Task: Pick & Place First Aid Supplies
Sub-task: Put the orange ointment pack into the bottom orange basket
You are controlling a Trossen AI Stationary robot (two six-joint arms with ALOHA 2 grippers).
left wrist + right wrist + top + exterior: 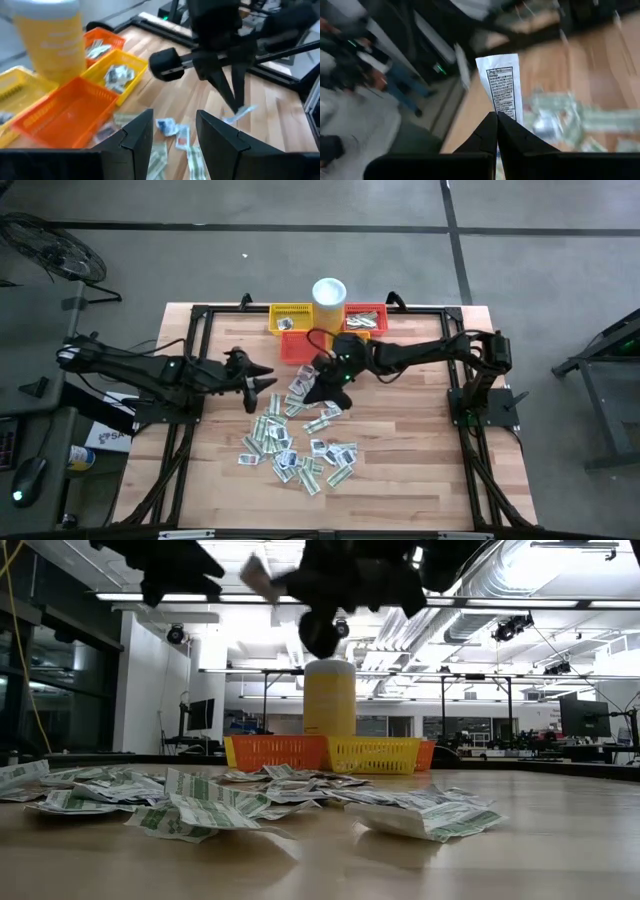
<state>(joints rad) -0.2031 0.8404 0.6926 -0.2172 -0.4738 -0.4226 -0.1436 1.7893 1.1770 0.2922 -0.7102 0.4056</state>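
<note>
Centrally, right fingers (497, 120) pinching white sachet (503, 85) above sachet pile (296, 442)

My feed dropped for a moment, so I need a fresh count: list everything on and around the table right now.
First aid sachets: dozens, white, grey and pale green, scattered mid-table; a few lie in the baskets.
Held sachet: one, white with dark print, pinched in the right gripper, above the table.
Mesh baskets: two yellow and two red-orange, at the far edge.
Cup: one, yellow with a white top, cylindrical, between the baskets.
Table: one, wooden, with a dark frame.
Left gripper: open, empty, hovering left of the pile.
Right gripper: shut on the sachet, above the pile near the baskets.
</note>
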